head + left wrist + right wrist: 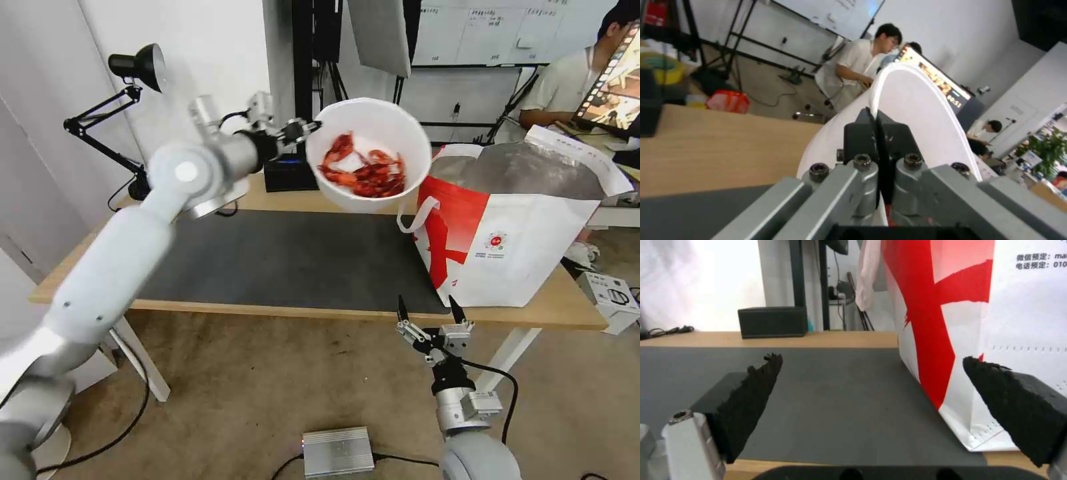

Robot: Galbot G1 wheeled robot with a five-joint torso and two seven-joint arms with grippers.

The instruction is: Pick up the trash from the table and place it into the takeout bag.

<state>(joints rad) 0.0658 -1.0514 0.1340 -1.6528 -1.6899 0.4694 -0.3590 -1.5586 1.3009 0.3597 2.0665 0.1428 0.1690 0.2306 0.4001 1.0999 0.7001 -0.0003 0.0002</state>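
Wood table [573,303], grey mat [280,260], office bkgd.

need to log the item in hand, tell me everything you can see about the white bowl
The white bowl is round and deep, with smooth, plastic-looking walls. It is lifted clear of the table and tilted so its opening faces the head camera, showing red crayfish shells piled on its lower inner side. The left gripper is shut on its rim, one finger on each side of the wall, seen close in the left wrist view. It hangs above the back of the dark mat, beside the takeout bag's open top.
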